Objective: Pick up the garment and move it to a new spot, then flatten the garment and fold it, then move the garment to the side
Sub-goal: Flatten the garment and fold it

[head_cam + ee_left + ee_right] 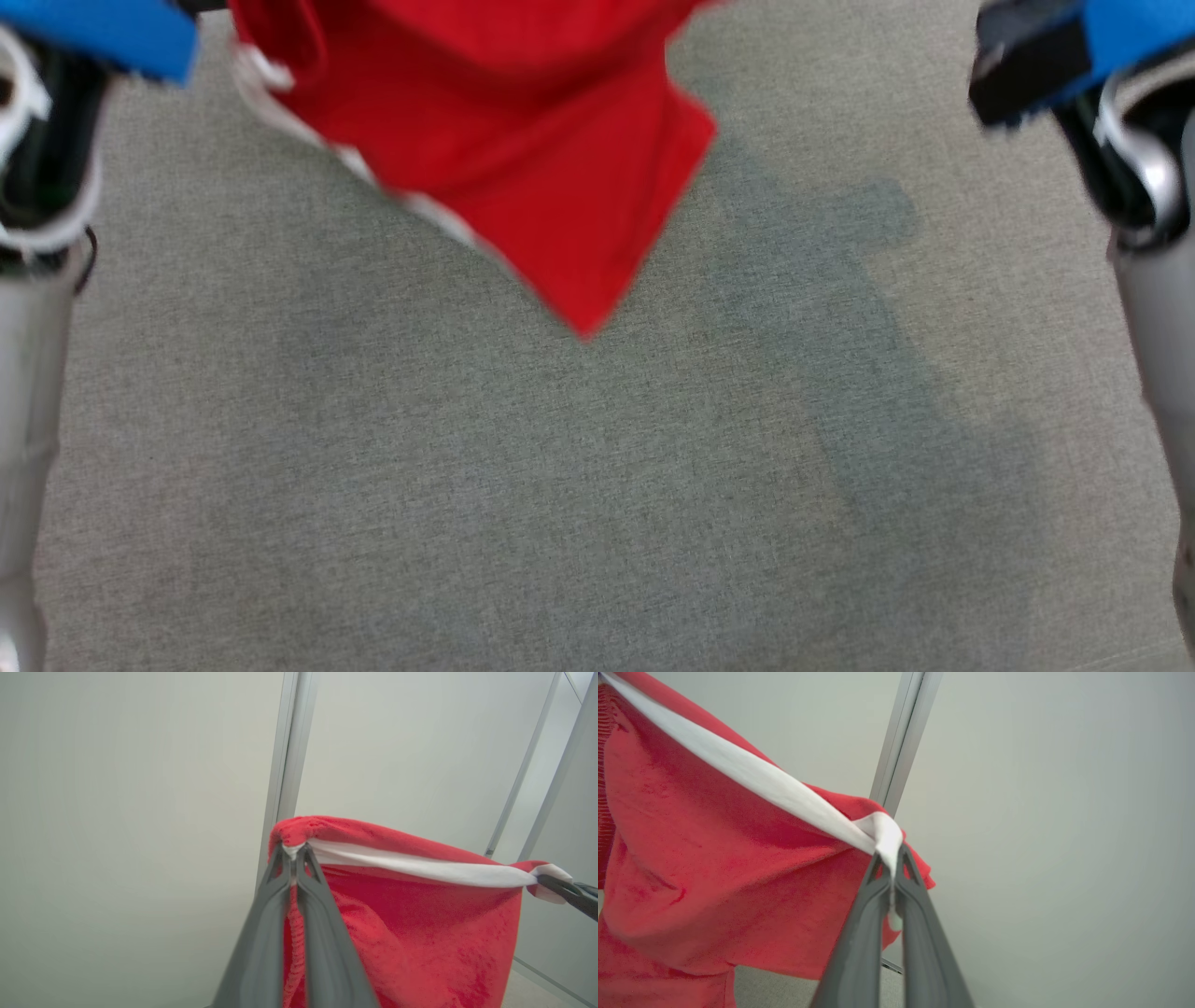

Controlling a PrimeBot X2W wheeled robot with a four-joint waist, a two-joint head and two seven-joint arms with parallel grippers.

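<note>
The red garment is up in the air, held by both claws. It hangs over the far part of the surface, a bit left of the middle. Its lowest corner points down at the grey cloth top. The picture is blurry there, so I cannot tell if that corner touches. A dark shadow lies on the surface to the right of the garment.

The left claw is pinched tight on one top corner of the garment. Its two dark fingers press together right where the white band begins. The right claw is pinched tight on the other end of that band, and a small bit of white pokes out between its fingers. The band runs in a fairly straight line from one claw to the other, along the top edge. The red cloth hangs down below it in soft folds.

The left arm stands at the left edge of the surface and the right arm at the right edge. Both are pale grey. Each has a blue block near its top.

Behind the garment is a plain pale wall with a thin metal post running up it.
</note>
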